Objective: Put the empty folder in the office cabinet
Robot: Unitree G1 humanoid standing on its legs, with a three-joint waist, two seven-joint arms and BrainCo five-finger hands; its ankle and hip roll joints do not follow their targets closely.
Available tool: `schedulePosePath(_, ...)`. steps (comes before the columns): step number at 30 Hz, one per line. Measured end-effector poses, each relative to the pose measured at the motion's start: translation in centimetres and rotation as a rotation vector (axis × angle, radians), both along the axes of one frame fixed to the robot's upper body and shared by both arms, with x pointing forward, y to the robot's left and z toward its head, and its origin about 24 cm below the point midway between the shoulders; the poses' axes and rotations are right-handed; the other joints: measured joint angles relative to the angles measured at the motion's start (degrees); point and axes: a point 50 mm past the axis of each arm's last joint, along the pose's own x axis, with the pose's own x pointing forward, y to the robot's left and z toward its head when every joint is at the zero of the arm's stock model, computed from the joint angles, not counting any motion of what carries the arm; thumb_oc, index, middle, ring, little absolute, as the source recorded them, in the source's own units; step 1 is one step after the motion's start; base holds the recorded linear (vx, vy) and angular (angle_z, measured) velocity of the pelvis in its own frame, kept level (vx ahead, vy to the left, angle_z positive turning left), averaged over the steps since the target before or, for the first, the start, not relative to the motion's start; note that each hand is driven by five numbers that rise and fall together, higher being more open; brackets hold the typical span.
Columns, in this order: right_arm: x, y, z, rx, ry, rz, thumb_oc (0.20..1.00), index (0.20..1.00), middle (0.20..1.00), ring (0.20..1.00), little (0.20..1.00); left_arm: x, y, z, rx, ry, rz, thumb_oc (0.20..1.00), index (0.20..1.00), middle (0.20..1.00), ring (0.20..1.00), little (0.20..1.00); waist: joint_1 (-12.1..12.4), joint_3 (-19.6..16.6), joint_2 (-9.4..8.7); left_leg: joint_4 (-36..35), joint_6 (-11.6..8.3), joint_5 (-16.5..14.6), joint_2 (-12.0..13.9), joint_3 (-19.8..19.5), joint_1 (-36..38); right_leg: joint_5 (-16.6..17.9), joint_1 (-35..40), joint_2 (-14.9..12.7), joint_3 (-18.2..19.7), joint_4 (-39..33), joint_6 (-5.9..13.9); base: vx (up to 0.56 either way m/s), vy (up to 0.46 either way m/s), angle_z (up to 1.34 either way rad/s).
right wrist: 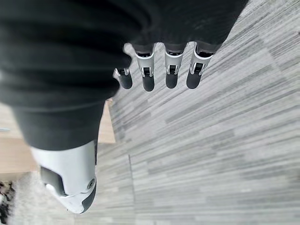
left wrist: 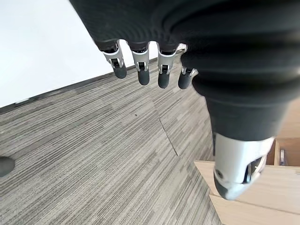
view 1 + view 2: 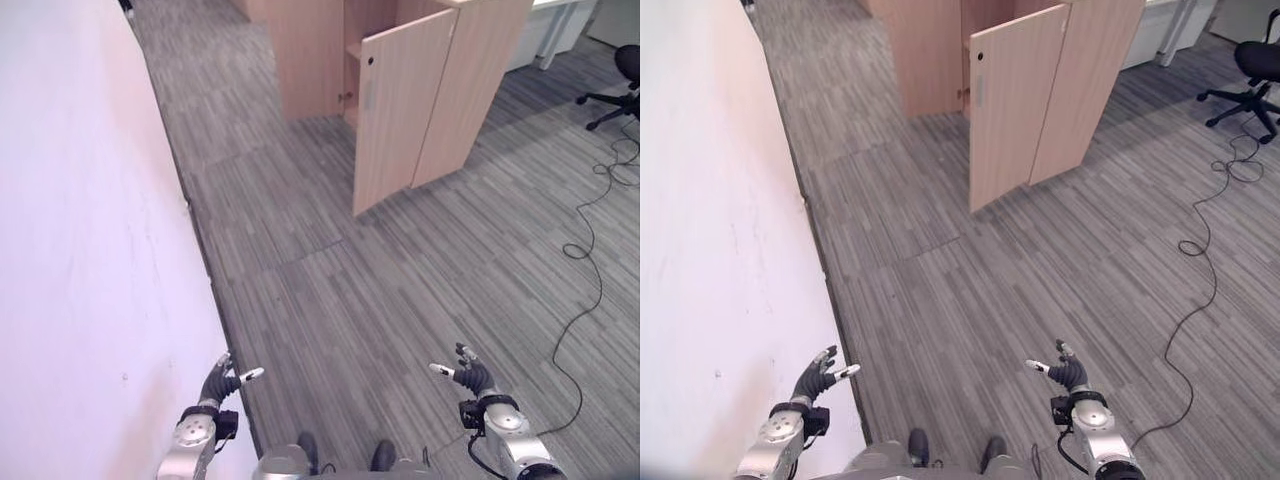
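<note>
Cabinet (image 3: 400, 90) ahead, wall (image 3: 80, 250) left

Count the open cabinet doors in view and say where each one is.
2. The open cabinet doors swing out over the carpet ahead, one at each side of the opening, on the light wooden cabinet. Further doors may be hidden behind them.

The carpet (image 3: 400, 290) is grey with fine darker and lighter stripes, laid in tiles whose stripes run in differing directions. The cabinet (image 3: 480, 90) and its open doors (image 3: 395, 120) are pale wood, with a small dark hole near one door's upper edge. The wall (image 3: 80, 250) is plain white above a dark skirting. The chair (image 3: 1250, 75) is black. Each hand (image 3: 225, 383) (image 3: 468, 375) is dark with silver fingers.
</note>
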Motion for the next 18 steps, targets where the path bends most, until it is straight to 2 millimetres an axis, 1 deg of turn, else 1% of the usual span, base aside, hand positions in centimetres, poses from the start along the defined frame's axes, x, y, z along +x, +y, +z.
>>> schedulePosePath(1,-0.1,-0.1,-0.1,-0.001,0.006,-0.006,1.000,1.000,1.000,1.000,1.000,0.1,-0.2,0.0,-0.015,-0.003,0.005,1.000,1.000,1.000,1.000,1.000,0.2,0.7,0.17,3.1,-1.00,-0.8,1.4,-0.1,-2.2,-0.2,0.7,0.2,-0.5,0.0,-0.29,0.16,0.042,0.24)
schedulePosePath(2,-0.1,0.0,-0.1,0.001,0.006,-0.006,1.000,1.000,1.000,1.000,1.000,0.0,-0.2,0.0,-0.020,0.001,0.010,1.000,1.000,1.000,1.000,1.000,0.1,1.0,0.47,2.8,-1.13,-0.7,3.1,-0.2,-3.2,-0.5,1.4,0.5,-1.1,0.0,-0.56,0.21,0.062,0.33)
schedulePosePath(3,-0.3,-0.2,-0.3,-0.001,0.017,-0.016,1.000,1.000,1.000,1.000,1.000,0.0,-0.3,-0.1,-0.023,0.010,0.009,1.000,1.000,1.000,1.000,1.000,-0.6,0.9,0.81,-2.2,-2.72,0.6,6.6,-0.2,-4.6,-1.1,1.4,1.3,-1.6,0.0,-0.41,0.33,0.115,0.29)
schedulePosePath(4,-0.3,-0.6,-0.2,-0.003,0.013,-0.032,1.000,1.000,1.000,1.000,1.000,0.0,-0.5,-0.2,-0.028,0.014,0.008,1.000,1.000,1.000,1.000,1.000,-0.9,1.0,1.57,-11.4,-4.30,2.5,8.6,-0.3,-4.4,-1.2,1.2,1.6,-1.6,0.0,-0.28,0.37,0.127,0.28)
schedulePosePath(5,-0.4,-0.9,-0.3,-0.005,0.017,-0.053,1.000,1.000,1.000,1.000,1.000,0.1,-0.5,-0.3,-0.027,0.018,0.007,1.000,1.000,1.000,1.000,1.000,-1.0,1.1,2.56,-20.2,-5.04,4.8,9.4,-0.5,-4.6,-1.5,1.3,1.7,-1.5,0.0,0.19,0.48,0.168,0.14)
schedulePosePath(7,-0.7,-1.2,-0.8,-0.012,0.053,-0.069,1.000,1.000,1.000,1.000,1.000,0.4,-0.4,-0.4,-0.023,0.028,0.013,1.000,1.000,1.000,1.000,1.000,-0.2,0.9,2.98,-29.0,-5.84,6.2,9.3,-1.4,-4.7,-2.1,1.5,1.7,-1.2,0.0,0.95,0.41,0.137,-0.04)
schedulePosePath(8,-0.8,-1.1,-1.2,-0.013,0.076,-0.078,1.000,1.000,1.000,1.000,1.000,0.7,-0.1,-0.6,-0.017,0.040,0.025,1.000,1.000,1.000,1.000,1.000,1.6,0.9,3.01,-29.0,-6.03,6.5,9.6,-3.1,-6.2,-2.5,1.5,1.6,0.6,0.0,1.30,0.33,0.125,-0.48)
schedulePosePath(9,-0.8,-1.0,-1.2,-0.011,0.079,-0.078,1.000,1.000,1.000,1.000,1.000,0.5,0.0,-0.8,-0.013,0.052,0.032,1.000,1.000,1.000,1.000,1.000,2.7,0.8,3.08,-28.2,-5.76,6.6,9.5,-3.1,-6.1,-2.6,1.7,1.1,2.0,0.0,1.41,0.37,0.151,-0.62)
schedulePosePath(11,-0.6,-1.0,-1.1,-0.013,0.070,-0.080,1.000,1.000,1.000,1.000,1.000,0.1,0.1,-1.1,-0.017,0.072,0.045,1.000,1.000,1.000,1.000,1.000,3.4,0.9,2.13,-27.0,-5.68,6.7,9.5,-1.8,-6.8,-3.5,3.1,-0.3,2.9,0.0,2.77,0.31,0.141,-0.42)
schedulePosePath(12,-0.7,-1.0,-1.1,-0.014,0.070,-0.082,1.000,1.000,1.000,1.000,1.000,0.0,0.2,-1.2,-0.016,0.078,0.049,1.000,1.000,1.000,1.000,1.000,3.5,0.5,2.78,-26.4,-5.46,6.4,9.4,-1.3,-6.4,-4.1,4.0,-1.0,3.5,0.0,3.70,0.25,0.126,-0.38)
schedulePosePath(13,-1.0,-1.2,-1.1,-0.022,0.076,-0.075,1.000,1.000,1.000,1.000,1.000,-0.5,0.1,-1.5,-0.021,0.090,0.053,1.000,1.000,1.000,1.000,1.000,3.6,0.2,2.41,-25.7,-4.71,5.4,9.7,-1.0,-5.7,-5.3,5.7,-1.7,4.9,-0.1,5.89,0.38,0.195,-0.41)
schedulePosePath(14,-1.1,-0.6,-1.5,-0.005,0.085,-0.076,1.000,1.000,1.000,1.000,1.000,-0.5,0.5,-1.4,-0.018,0.087,0.078,1.000,1.000,1.000,1.000,1.000,3.9,0.2,0.79,-23.1,-4.71,9.8,8.3,0.7,-5.6,-6.4,6.8,-4.1,6.1,0.1,6.74,0.38,0.226,-0.47)
schedulePosePath(15,-1.2,0.4,-1.8,0.014,0.094,-0.051,1.000,1.000,1.000,1.000,1.000,-0.4,1.0,-1.3,-0.030,0.072,0.133,1.000,1.000,1.000,1.000,1.000,4.7,-0.1,-1.59,-21.0,-4.09,10.1,7.1,2.5,-5.6,-7.0,7.2,-6.0,6.7,0.9,6.37,0.39,0.227,-0.36)
schedulePosePath(16,-1.4,1.3,-2.3,0.042,0.105,-0.051,1.000,1.000,1.000,1.000,1.000,-0.5,1.3,-1.2,-0.029,0.068,0.154,1.000,1.000,1.000,1.000,1.000,5.2,-0.3,-2.94,-18.5,-2.65,9.5,7.0,3.8,-5.8,-7.1,7.6,-6.1,6.8,1.4,6.72,0.39,0.252,-0.31)
schedulePosePath(17,-1.3,2.4,-2.5,0.075,0.102,-0.044,1.000,1.000,1.000,1.000,1.000,-0.3,2.0,-0.9,-0.014,0.057,0.161,1.000,1.000,1.000,1.000,1.000,5.6,-1.0,-4.24,-15.4,0.03,7.5,6.8,4.5,-6.4,-5.6,7.2,-6.0,7.9,3.4,6.23,0.35,0.273,-0.25)
schedulePosePath(18,-1.0,3.7,-2.7,0.098,0.104,-0.018,1.000,1.000,1.000,1.000,1.000,-0.6,3.0,-0.7,0.011,0.064,0.174,1.000,1.000,1.000,1.000,1.000,5.6,-2.1,-6.02,-12.8,1.00,5.0,6.2,5.1,-7.0,-5.6,6.6,-7.1,6.4,4.6,6.27,0.35,0.278,-0.22)
